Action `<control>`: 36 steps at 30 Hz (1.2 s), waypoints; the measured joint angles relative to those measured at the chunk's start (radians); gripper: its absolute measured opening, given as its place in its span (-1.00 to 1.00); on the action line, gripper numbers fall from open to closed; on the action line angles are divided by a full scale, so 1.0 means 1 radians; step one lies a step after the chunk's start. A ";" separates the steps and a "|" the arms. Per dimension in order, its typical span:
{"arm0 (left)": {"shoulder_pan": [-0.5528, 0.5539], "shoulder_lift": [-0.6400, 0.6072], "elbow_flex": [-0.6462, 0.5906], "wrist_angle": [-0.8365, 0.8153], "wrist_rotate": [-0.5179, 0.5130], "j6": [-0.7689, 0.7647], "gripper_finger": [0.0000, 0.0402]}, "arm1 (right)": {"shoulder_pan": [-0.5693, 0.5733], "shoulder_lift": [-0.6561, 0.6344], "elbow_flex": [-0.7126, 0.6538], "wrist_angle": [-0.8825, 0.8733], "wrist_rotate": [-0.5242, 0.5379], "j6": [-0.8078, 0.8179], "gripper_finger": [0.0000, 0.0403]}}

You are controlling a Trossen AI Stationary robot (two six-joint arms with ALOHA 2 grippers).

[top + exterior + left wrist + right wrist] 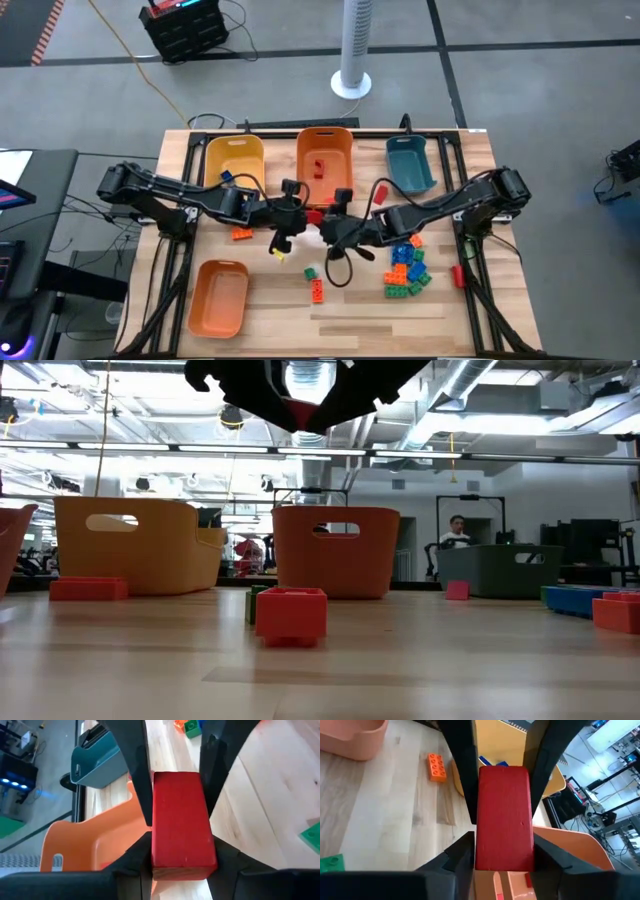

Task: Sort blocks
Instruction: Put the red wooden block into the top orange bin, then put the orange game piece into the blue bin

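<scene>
- My left arm reaches in from the left edge, stretched across toward the middle, wrist level.
- My left gripper [300, 212] hangs at mid-bench, its fingers [135, 775] pressed on both sides of a red block [182, 820].
- My right arm comes in from the right, bent at the elbow.
- My right gripper [326, 222] meets the left one, its fingers [460, 775] opening to let go of that same block.

an industrial lab: exposed ceiling ducts [470, 380], concrete floor [300, 30], equipment racks [585, 805]

yellow bin [234, 159], two orange bins [325, 160] [220, 297], teal bin [410, 163], white fan [354, 50].
</scene>
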 joint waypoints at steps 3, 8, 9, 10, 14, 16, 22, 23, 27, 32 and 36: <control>0.006 0.000 0.000 0.010 -0.002 0.005 -0.39 | -0.003 -0.008 0.001 -0.066 0.035 0.021 0.06; 0.071 0.000 0.000 -0.008 0.005 -0.015 -0.39 | -0.007 -0.083 0.002 -0.324 0.102 0.172 0.22; 0.095 0.000 0.000 -0.013 0.016 -0.019 -0.39 | -0.008 -0.096 0.002 -0.384 0.103 0.217 0.23; 0.123 0.000 0.000 -0.016 0.038 -0.025 -0.39 | -0.008 -0.107 0.002 -0.442 0.103 0.264 0.23; 0.258 0.013 0.000 0.005 0.137 -0.061 -0.39 | 0.015 -0.127 0.002 -0.592 0.106 0.449 0.23; 0.321 0.024 0.001 0.010 0.177 -0.082 -0.39 | 0.047 -0.127 -0.010 -0.610 0.111 0.508 0.23; 0.428 0.111 0.001 0.018 0.238 -0.105 -0.30 | 0.138 -0.127 -0.094 -0.608 0.131 0.624 0.23; 0.437 0.127 0.001 0.021 0.239 -0.104 -0.24 | 0.149 -0.127 -0.106 -0.609 0.132 0.638 0.24; 0.452 0.164 0.002 0.050 0.239 -0.101 0.03 | 0.172 -0.127 -0.132 -0.646 0.129 0.694 0.24; 0.446 0.152 0.033 0.039 0.236 -0.062 0.22 | 0.186 -0.133 -0.132 -0.765 0.065 0.768 0.24; 0.418 0.134 0.109 -0.021 0.210 -0.051 0.26 | 0.185 -0.137 -0.132 -0.863 -0.128 0.865 0.24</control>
